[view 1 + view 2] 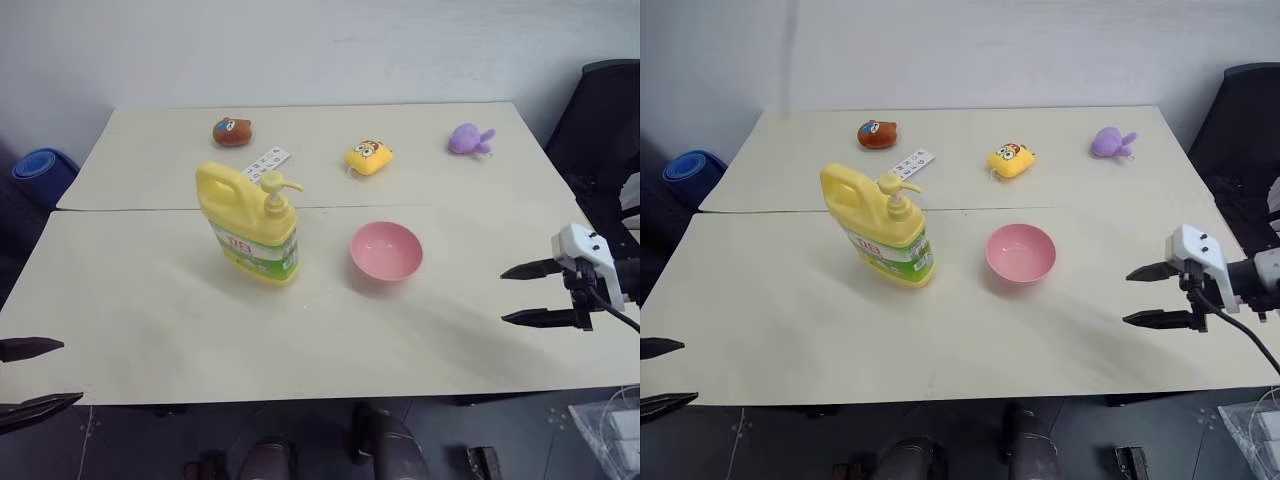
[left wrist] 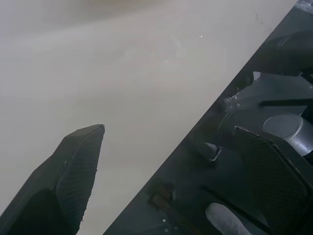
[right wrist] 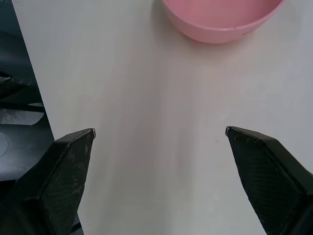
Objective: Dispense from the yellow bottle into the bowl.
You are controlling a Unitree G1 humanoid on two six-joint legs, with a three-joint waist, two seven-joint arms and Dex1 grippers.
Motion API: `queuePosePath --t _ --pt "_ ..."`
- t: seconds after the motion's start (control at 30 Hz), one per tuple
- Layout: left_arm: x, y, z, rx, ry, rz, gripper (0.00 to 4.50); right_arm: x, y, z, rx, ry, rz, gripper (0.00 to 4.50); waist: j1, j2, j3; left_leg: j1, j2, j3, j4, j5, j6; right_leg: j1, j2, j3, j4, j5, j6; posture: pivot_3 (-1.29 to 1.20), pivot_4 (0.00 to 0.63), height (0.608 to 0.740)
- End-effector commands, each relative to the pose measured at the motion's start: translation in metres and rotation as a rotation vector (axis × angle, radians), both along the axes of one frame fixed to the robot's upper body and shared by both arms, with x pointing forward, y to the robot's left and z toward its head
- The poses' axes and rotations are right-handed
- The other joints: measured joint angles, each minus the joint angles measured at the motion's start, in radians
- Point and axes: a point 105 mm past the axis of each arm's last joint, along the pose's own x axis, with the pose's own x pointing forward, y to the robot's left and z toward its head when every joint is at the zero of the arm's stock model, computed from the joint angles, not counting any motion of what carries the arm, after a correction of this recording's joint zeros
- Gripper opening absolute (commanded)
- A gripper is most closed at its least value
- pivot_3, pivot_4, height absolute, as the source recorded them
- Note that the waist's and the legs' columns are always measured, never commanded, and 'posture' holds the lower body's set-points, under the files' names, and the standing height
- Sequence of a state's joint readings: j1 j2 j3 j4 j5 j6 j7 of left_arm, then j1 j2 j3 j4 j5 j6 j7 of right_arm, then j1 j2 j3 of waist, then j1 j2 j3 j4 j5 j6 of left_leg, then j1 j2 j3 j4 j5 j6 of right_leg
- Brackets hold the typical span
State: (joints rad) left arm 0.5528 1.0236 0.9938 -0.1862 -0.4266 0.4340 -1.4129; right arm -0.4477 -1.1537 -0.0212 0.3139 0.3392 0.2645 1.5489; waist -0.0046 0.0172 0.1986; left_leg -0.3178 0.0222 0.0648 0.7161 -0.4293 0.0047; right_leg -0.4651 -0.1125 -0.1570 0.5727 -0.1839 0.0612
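The yellow bottle (image 1: 250, 228) stands upright near the middle of the cream table, its pump nozzle pointing right toward the pink bowl (image 1: 386, 250). The bowl sits just right of it, empty, and its rim also shows in the right wrist view as the bowl (image 3: 220, 19). My right gripper (image 1: 508, 294) hovers open over the table's right edge, well right of the bowl, fingers pointing left. At the table's near left corner my left gripper (image 1: 45, 372) is open and holds nothing, far from the bottle.
Behind the bottle lie a brown plush toy (image 1: 231, 131), a white card strip (image 1: 266, 162), a small yellow plush toy (image 1: 368, 157) and a purple plush toy (image 1: 469, 139). A blue roll (image 1: 42, 170) lies off the table's left. A black chair (image 1: 600, 130) stands at right.
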Motion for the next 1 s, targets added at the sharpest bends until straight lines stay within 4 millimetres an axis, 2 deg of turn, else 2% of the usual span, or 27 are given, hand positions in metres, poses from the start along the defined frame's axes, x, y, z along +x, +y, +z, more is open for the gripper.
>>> queuePosePath --t 0.03,0.3,0.4,0.5,0.57,0.63,0.77,0.87,1.0 --pt "0.002 0.003 0.002 0.029 -0.030 0.001 4.50 -0.002 0.008 0.009 0.016 -0.023 0.052 4.46 0.000 0.000 0.000 0.000 0.001 0.000 0.000 0.000 0.000 0.000 0.000 0.000 0.000 0.000 0.000 0.00 0.150 0.740" --pt "0.019 -0.010 0.008 -0.054 -0.088 0.001 4.50 0.005 0.031 0.018 0.051 -0.081 0.075 4.46 0.000 0.000 0.000 0.000 0.001 0.001 0.001 0.000 0.000 0.000 0.001 0.001 0.002 0.000 0.000 0.00 0.150 0.740" --pt "0.023 -0.027 0.021 -0.138 -0.086 -0.062 4.50 0.005 0.048 0.027 0.100 -0.065 0.095 4.46 0.001 0.000 0.000 0.000 0.002 0.001 0.001 0.000 -0.001 0.000 0.001 0.001 0.002 0.000 0.000 0.00 0.150 0.740" --pt "0.030 -0.056 0.038 -0.204 -0.100 -0.173 4.50 0.010 0.075 0.033 0.095 -0.142 0.150 4.46 0.001 -0.001 0.000 0.000 0.003 0.001 0.003 -0.001 -0.002 0.000 0.002 0.001 0.003 0.000 -0.001 0.00 0.150 0.740" --pt "0.029 -0.083 0.046 -0.242 -0.085 -0.285 4.50 0.014 0.099 0.032 0.114 -0.182 0.190 4.46 0.001 -0.001 0.000 0.000 0.003 0.001 0.003 -0.001 -0.003 0.000 0.002 0.001 0.003 0.000 -0.001 0.00 0.150 0.740" --pt "0.027 -0.105 0.050 -0.248 -0.084 -0.374 4.50 0.016 0.119 0.029 0.134 -0.190 0.216 4.46 0.000 -0.001 0.000 0.000 0.003 0.001 0.003 -0.001 -0.004 0.000 0.002 0.002 0.004 0.000 -0.001 0.00 0.150 0.740" --pt "0.026 -0.142 0.055 -0.231 -0.088 -0.529 4.50 0.026 0.143 0.011 0.135 -0.154 0.187 4.46 0.001 -0.001 0.000 0.000 -0.001 0.001 0.003 -0.001 -0.005 -0.001 0.004 0.001 0.003 0.000 -0.001 0.00 0.150 0.740" --pt "0.026 -0.160 0.054 -0.207 -0.091 -0.608 4.50 0.031 0.156 -0.006 0.138 -0.121 0.159 4.46 0.001 -0.001 -0.001 0.000 -0.001 0.001 0.004 -0.001 -0.006 -0.001 0.004 0.001 0.004 0.000 -0.002 0.00 0.150 0.740" --pt "0.029 -0.174 0.057 -0.223 -0.107 -0.653 4.50 0.044 0.161 -0.028 0.088 -0.133 0.079 4.46 0.001 -0.001 -0.001 0.000 -0.002 0.001 0.005 0.000 -0.007 -0.001 0.004 0.002 0.006 0.000 -0.002 0.00 0.150 0.740"
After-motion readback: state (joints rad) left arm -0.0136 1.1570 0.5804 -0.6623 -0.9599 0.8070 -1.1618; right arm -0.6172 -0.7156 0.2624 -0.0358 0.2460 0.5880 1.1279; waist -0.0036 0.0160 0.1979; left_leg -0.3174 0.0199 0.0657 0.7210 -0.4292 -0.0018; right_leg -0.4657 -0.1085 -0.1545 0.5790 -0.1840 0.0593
